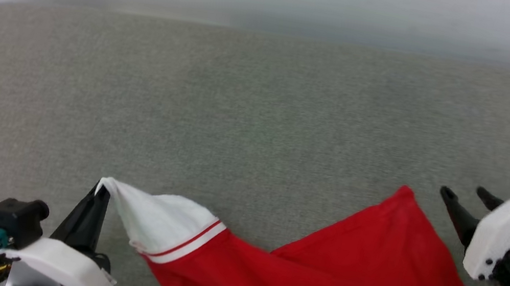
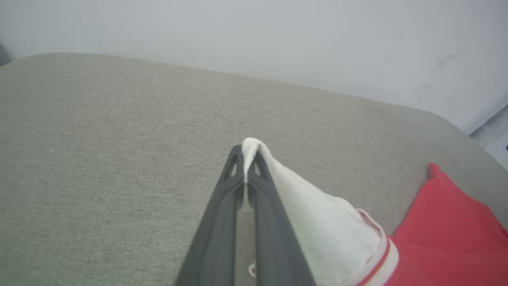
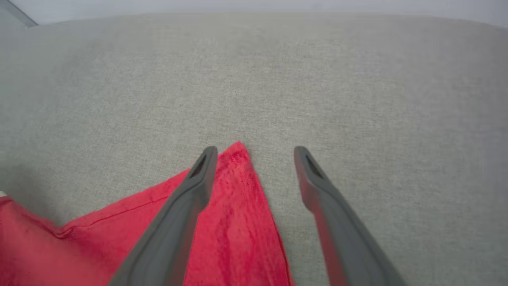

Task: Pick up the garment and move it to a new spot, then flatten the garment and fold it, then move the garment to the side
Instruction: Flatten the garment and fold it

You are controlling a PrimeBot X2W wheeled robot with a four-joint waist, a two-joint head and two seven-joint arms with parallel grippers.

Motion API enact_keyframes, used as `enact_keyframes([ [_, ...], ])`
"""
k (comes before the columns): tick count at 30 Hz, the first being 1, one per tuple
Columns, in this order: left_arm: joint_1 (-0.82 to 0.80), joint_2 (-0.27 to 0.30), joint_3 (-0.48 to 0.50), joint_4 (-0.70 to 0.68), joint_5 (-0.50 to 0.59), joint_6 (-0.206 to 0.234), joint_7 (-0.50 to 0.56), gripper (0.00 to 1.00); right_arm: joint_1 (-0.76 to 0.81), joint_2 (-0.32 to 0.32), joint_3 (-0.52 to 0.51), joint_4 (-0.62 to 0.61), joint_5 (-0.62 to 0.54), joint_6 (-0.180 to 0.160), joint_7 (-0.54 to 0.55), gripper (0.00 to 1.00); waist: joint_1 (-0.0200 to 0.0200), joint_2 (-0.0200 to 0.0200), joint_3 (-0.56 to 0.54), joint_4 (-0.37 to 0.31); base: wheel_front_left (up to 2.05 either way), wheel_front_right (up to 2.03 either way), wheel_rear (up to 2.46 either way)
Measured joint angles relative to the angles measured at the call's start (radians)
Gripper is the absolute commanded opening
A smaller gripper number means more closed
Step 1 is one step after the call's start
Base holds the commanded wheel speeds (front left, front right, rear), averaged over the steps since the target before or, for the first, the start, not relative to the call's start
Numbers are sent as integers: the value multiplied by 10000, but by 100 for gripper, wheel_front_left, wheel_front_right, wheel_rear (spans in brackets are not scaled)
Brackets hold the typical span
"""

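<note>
Nearest, along the bottom edge of the head view, the garment (image 1: 341, 276) lies on the grey fabric surface (image 1: 261, 102). Its red body runs off the lower edge, and striped trim shows where the white sleeve (image 1: 159, 220) joins it. No print can be seen. Its long axis runs left to right across the lower frame.

At lower left, the left gripper (image 1: 101, 190) is clamped on the sleeve's tip and holds it in a raised peak. In the left wrist view the white cloth pokes out between the closed fingertips.

Further up on the right, a red corner (image 1: 404, 193) points up the frame. The right gripper (image 1: 464, 192) is just to its right, jaws wide and holding nothing. In the right wrist view the corner sits by the left finger (image 3: 198, 178); whether they touch cannot be told. That arm is the nearer one for spreading this corner.

Beyond is bare grey surface, then a pale wall (image 2: 278, 35).
</note>
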Motion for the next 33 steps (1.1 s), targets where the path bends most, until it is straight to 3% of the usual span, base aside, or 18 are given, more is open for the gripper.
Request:
enact_keyframes([
  [8,-916,-186,-316,-107,167,-274,61,0,-1702,-658,1110,585,474,0,4082,100,0,0,790,875,0,0,0],
  [19,-1683,-560,-637,430,140,-792,-238,0,-2324,-594,1101,2019,196,-2,5875,100,0,0,1782,1581,0,0,0],
  [20,-1698,-562,-633,477,128,-800,-257,0,-2356,-594,1127,2057,201,-2,5887,53,-1,0,1795,1573,0,0,0],
  [22,-1710,-556,-610,573,81,-840,-291,0,-2397,-568,1156,2134,267,-2,5841,0,-1,0,1790,1529,0,0,0],
  [33,-2155,-29,-320,986,134,-886,-194,0,-2676,-100,1068,2669,594,0,3925,0,0,0,960,1150,0,0,0],
])
